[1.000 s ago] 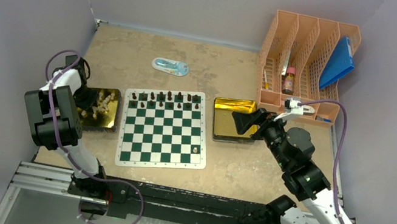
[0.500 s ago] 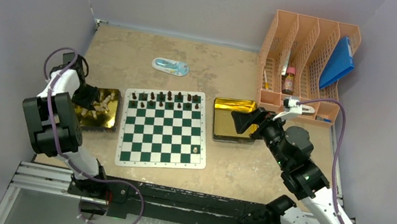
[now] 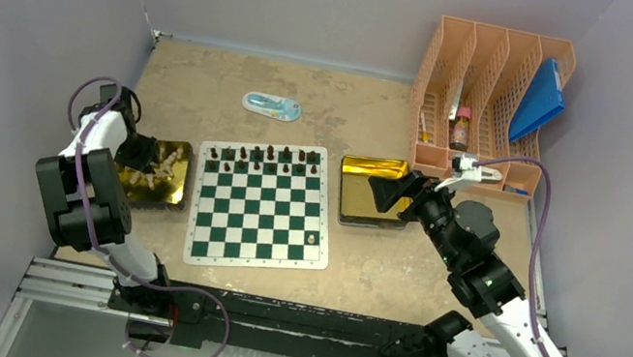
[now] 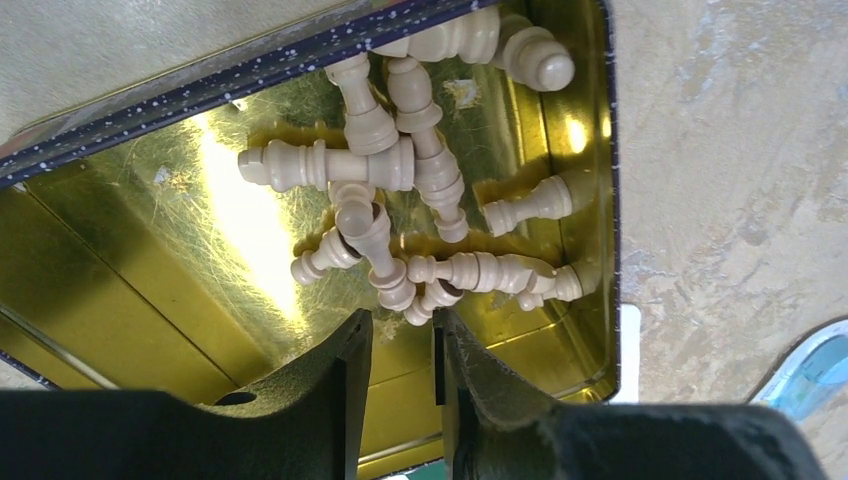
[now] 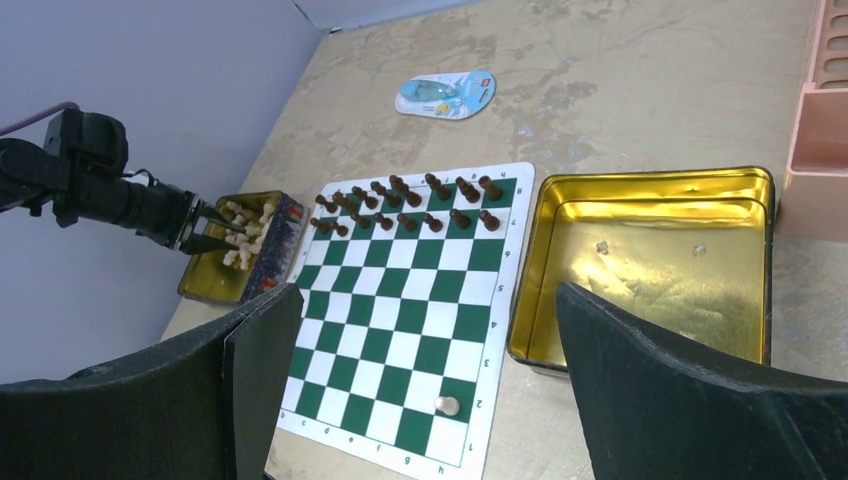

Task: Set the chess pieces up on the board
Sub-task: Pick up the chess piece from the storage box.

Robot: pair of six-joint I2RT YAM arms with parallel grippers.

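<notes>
The green-and-white board [image 3: 258,217] lies mid-table, with dark chess pieces [image 3: 267,158] standing in its two far rows. One cream pawn [image 3: 312,237] stands near the board's front right corner. Several cream pieces [image 4: 400,200] lie jumbled in the gold tray [image 3: 174,198] left of the board. My left gripper [image 4: 400,318] hangs low inside that tray. Its jaws stand a narrow gap apart, with the tips just short of the nearest pieces and nothing between them. My right gripper [image 3: 384,190] hovers wide open and empty over the other gold tray [image 5: 650,178], which holds nothing.
An orange file rack [image 3: 490,91] with a blue folder stands at the back right. A small blue packet [image 3: 271,106] lies behind the board. Walls close in on the left and the back. The left tray's rim [image 4: 300,55] surrounds the gripper.
My left gripper has shifted slightly toward the far side of the left tray, and its jaws have narrowed. The right arm has not moved.
</notes>
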